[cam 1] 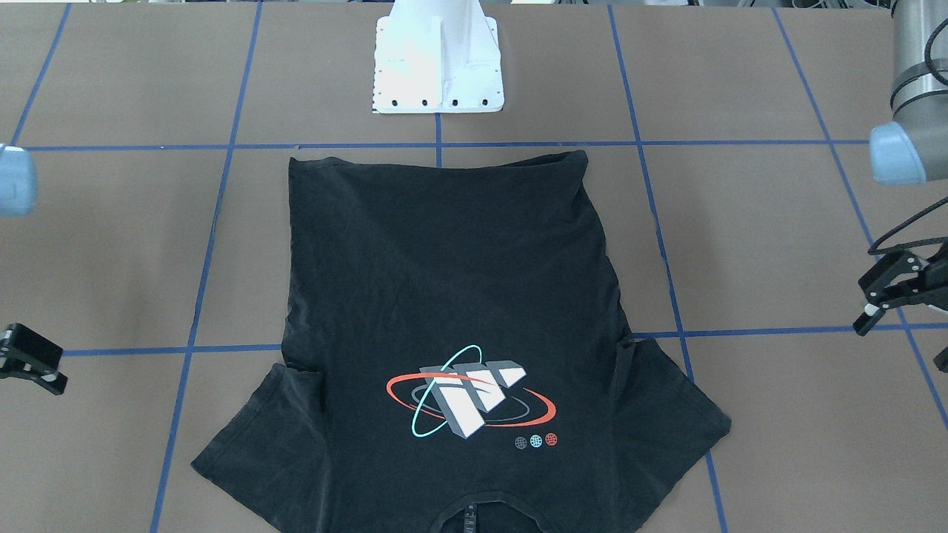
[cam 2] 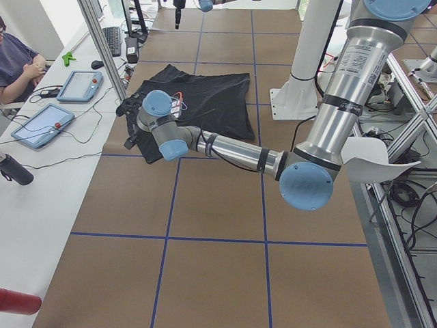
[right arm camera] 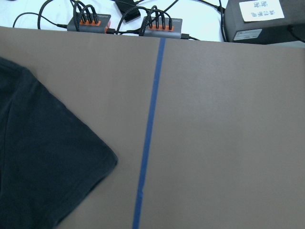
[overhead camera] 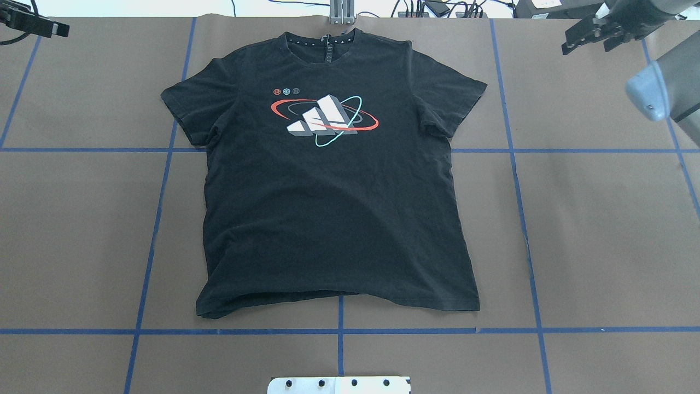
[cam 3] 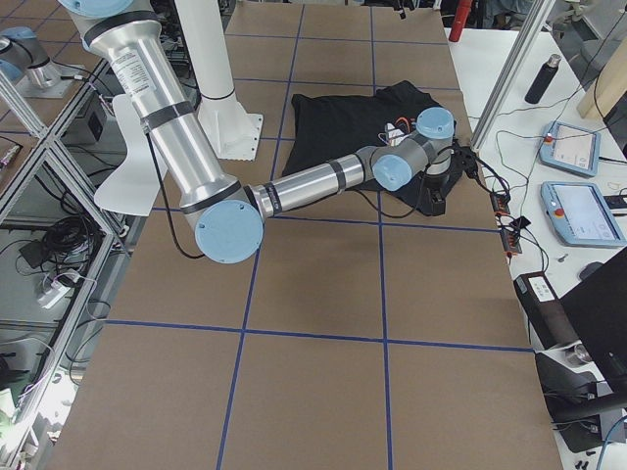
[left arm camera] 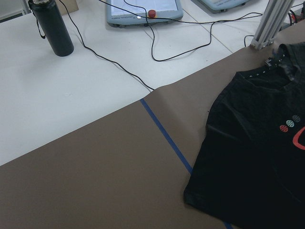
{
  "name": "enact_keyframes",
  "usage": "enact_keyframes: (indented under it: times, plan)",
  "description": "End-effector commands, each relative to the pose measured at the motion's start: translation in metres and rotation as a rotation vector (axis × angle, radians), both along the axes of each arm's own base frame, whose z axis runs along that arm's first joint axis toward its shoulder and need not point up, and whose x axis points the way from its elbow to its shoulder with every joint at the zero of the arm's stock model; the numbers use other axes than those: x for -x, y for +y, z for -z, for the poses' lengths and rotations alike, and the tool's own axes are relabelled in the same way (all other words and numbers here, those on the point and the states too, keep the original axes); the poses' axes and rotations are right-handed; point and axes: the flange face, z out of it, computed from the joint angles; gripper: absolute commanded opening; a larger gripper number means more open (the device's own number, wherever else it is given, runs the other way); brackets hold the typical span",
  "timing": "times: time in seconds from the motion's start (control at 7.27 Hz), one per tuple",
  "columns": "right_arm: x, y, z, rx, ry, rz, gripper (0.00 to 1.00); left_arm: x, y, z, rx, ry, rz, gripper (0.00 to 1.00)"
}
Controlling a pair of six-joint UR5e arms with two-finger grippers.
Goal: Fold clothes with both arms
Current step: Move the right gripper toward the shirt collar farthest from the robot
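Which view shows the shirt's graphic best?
Overhead exterior: the graphic on the shirt is whole and upright. Front-facing shows it inverted; in side views arms mostly hide it; left wrist catches an edge; right wrist, none.

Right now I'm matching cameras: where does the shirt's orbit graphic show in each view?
Front-facing: orbit graphic lower centre.
Overhead: graphic upper centre.
Exterior left: graphic upper centre, partly hidden.
Exterior right: graphic upper centre, partly hidden.
Left wrist: graphic's edge, far right.
Right wrist: not in view.
Shared landmark: white pedestal base, exterior views only.
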Motion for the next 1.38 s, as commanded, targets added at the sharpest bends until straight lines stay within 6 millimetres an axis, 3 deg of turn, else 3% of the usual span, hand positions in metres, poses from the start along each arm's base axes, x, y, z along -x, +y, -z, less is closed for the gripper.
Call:
enact_keyframes:
  times: [0.0,0.14,0.41,0.69,0.96,1.24]
  plan:
    - [0.097,-0.028,-0.009,-0.005,-0.069,-0.112,0.99,-0.011,0.000,-0.001,0.000,0.014,0.002,1.00]
    - [0.132,-0.033,-0.019,-0.006,-0.060,-0.147,0.99,-0.011,0.000,-0.001,0.000,0.014,0.002,1.00]
    - [0.158,-0.025,-0.038,0.000,-0.027,-0.164,0.95,-0.012,0.001,-0.003,0.002,0.013,0.000,1.00]
    - [0.178,-0.018,-0.050,0.003,-0.004,-0.174,0.88,-0.012,0.001,-0.003,0.002,0.013,0.000,1.00]
    - [0.189,-0.014,-0.055,-0.009,0.014,-0.180,0.70,-0.012,0.002,-0.003,0.002,0.013,0.000,1.00]
    - [0.199,-0.019,-0.065,-0.022,0.012,-0.182,0.62,-0.011,0.002,-0.004,0.002,0.013,0.002,1.00]
